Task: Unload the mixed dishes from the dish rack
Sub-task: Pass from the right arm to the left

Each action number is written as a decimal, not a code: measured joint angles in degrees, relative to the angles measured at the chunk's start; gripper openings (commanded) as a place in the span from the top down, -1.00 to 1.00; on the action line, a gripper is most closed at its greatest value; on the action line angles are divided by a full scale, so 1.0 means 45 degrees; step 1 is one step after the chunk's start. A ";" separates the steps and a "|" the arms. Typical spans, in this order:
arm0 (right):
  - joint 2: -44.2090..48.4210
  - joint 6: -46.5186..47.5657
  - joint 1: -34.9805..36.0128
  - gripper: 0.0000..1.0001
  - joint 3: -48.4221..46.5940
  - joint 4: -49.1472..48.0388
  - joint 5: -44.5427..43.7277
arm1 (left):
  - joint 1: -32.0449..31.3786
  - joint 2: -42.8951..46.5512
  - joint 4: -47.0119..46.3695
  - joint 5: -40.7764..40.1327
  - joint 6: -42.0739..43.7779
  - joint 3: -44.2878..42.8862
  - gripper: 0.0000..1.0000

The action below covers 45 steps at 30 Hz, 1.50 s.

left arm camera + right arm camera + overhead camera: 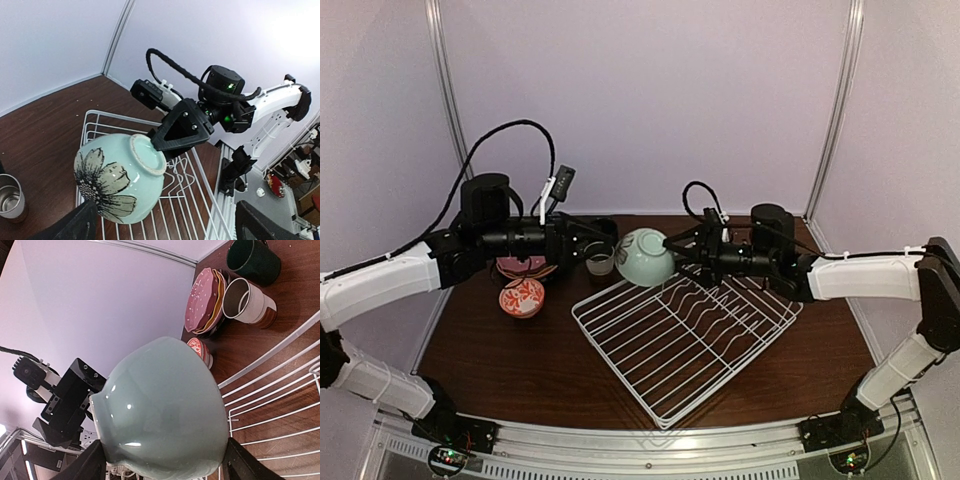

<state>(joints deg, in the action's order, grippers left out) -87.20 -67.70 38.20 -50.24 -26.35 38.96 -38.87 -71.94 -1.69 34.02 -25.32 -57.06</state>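
Note:
My right gripper (678,250) is shut on the pale green bowl (645,257), which hangs tilted in the air over the far left corner of the white wire dish rack (690,330). In the right wrist view the bowl (160,430) fills the gap between my fingers (235,460). My left gripper (605,240) is open just left of the bowl, and its wrist view shows the flower-painted bowl (115,185) near its left finger (75,225). The pink and yellow plates (205,300), dark green mug (252,260), white-and-brown cup (249,302) and red-and-white bowl (200,350) stand on the table. The black utensil is out of view.
The rack (200,200) lies turned diagonally on the dark wood table (500,350), with no dishes showing in it. The unloaded dishes cluster at the far left, with the red-and-white bowl (522,297) nearest the front. Pale walls enclose the back and both sides.

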 measured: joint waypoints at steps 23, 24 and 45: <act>0.1171 0.0044 -0.0913 -0.31 -0.0432 -0.0301 0.0457 | 0.0869 -0.2011 -0.8199 0.3546 -0.7242 0.1661 -0.51; 0.1239 0.0044 -0.0913 -0.31 -0.0437 -0.0306 0.0481 | 0.0869 -0.2059 -0.8325 0.3580 -0.7349 0.1661 -0.50; 0.1452 -0.0379 -0.0593 -0.27 -0.0612 -0.1579 0.1020 | 0.0840 -0.4017 -1.3420 0.4201 -1.0715 0.1467 -0.21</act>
<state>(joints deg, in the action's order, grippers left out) -80.66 -69.41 35.53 -52.99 -33.45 43.55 -35.09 -90.02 -62.08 52.93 -73.54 -50.46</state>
